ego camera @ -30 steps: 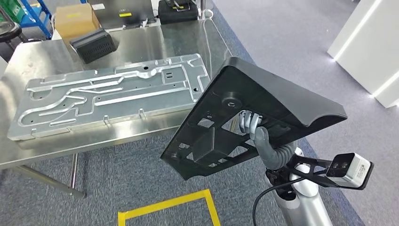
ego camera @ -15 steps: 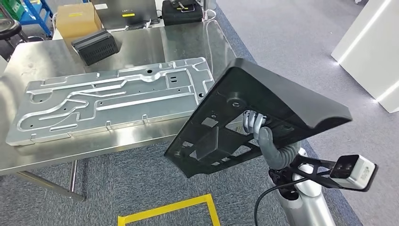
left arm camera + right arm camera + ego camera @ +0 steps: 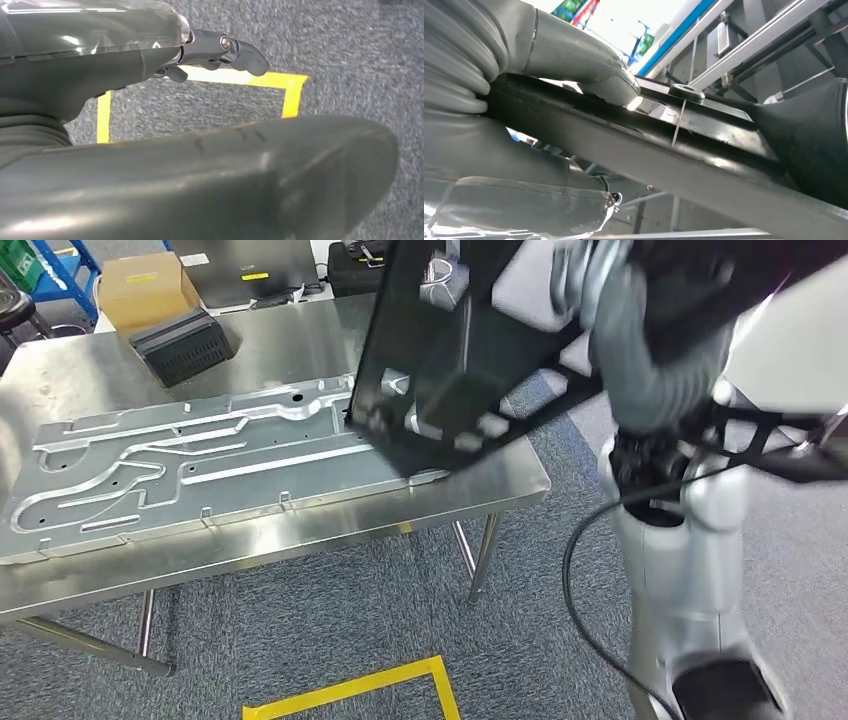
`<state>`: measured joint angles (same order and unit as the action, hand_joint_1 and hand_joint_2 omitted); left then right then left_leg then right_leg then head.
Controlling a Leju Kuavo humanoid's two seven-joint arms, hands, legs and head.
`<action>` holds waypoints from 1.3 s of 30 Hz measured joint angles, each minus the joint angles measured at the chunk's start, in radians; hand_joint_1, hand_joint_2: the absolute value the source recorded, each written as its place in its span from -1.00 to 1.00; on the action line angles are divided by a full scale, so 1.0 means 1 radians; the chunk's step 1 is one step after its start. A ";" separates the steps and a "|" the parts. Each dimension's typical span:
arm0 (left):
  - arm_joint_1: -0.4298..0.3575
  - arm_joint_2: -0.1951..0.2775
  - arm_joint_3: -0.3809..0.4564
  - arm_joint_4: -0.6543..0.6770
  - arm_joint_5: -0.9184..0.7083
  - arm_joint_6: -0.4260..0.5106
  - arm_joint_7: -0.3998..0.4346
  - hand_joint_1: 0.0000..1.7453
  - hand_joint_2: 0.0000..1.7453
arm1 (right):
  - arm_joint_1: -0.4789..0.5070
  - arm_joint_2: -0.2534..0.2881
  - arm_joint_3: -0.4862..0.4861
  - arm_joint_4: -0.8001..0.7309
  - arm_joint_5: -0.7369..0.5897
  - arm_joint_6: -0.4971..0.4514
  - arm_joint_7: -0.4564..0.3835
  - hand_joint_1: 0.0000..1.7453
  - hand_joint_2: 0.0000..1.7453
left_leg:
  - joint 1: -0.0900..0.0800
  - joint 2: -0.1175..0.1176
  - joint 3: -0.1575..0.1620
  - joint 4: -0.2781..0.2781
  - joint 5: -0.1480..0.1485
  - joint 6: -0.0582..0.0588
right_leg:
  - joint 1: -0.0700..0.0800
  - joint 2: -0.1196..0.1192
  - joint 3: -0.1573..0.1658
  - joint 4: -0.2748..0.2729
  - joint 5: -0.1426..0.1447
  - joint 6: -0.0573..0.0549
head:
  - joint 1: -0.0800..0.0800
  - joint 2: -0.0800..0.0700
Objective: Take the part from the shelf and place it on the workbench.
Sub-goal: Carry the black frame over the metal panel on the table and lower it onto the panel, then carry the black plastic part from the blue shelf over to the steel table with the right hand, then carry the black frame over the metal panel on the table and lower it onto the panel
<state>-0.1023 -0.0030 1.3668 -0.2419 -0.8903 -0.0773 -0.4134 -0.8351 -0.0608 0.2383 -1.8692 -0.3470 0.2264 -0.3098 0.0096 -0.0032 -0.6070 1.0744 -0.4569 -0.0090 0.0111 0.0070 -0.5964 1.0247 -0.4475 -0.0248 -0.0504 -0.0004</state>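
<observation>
Above the workbench (image 3: pixel 300 530) edge, the raised right robot hand (image 3: pixel 524 100) (thumb on top) clamps the tilted black part (image 3: pixel 450 370).

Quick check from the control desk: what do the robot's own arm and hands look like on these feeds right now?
The right arm has a glossy white-silver shell, a grey ribbed cover at the wrist, and a black cable looping beside it. The right hand is matte grey with a thick thumb. The left hand has a dark grey cover and metal-jointed fingers.

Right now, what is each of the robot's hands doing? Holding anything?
Right hand: grips the large black ribbed plastic part, thumb pressed on its rib.
Left hand: holds nothing, fingers curled, above the grey carpet with yellow tape.
</observation>
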 joint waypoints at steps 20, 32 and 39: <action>-0.005 -0.008 -0.017 0.002 0.008 -0.016 -0.009 -1.00 -1.00 | -0.215 -0.006 0.071 0.510 0.350 -0.196 -0.003 1.00 1.00 | 0.002 -0.005 0.026 -0.055 0.000 -0.007 | -0.015 -0.003 -0.025 -0.010 0.027 0.015 | 0.000 0.000; -0.005 -0.006 -0.018 0.005 0.003 -0.022 -0.022 -1.00 -1.00 | -0.222 0.002 0.120 0.739 0.456 -0.247 -0.075 1.00 1.00 | -0.003 -0.003 0.003 -0.055 0.028 0.002 | -0.007 -0.001 -0.014 -0.010 0.016 0.010 | 0.000 0.000; -0.001 -0.006 -0.018 0.005 0.009 -0.014 -0.021 -1.00 -1.00 | -0.194 0.003 0.109 0.733 0.429 -0.241 -0.080 1.00 1.00 | 0.003 -0.017 0.009 -0.070 0.036 0.030 | -0.013 -0.006 -0.106 0.183 -0.089 0.043 | 0.000 0.000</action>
<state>-0.1034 -0.0088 1.3490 -0.2369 -0.8812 -0.0914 -0.4341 -1.0296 -0.0579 0.3477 -1.1359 0.0821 -0.0149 -0.3894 0.0130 -0.0198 -0.5982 1.0049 -0.4214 0.0214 -0.0017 0.0014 -0.7022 1.2075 -0.5366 0.0182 -0.0504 -0.0004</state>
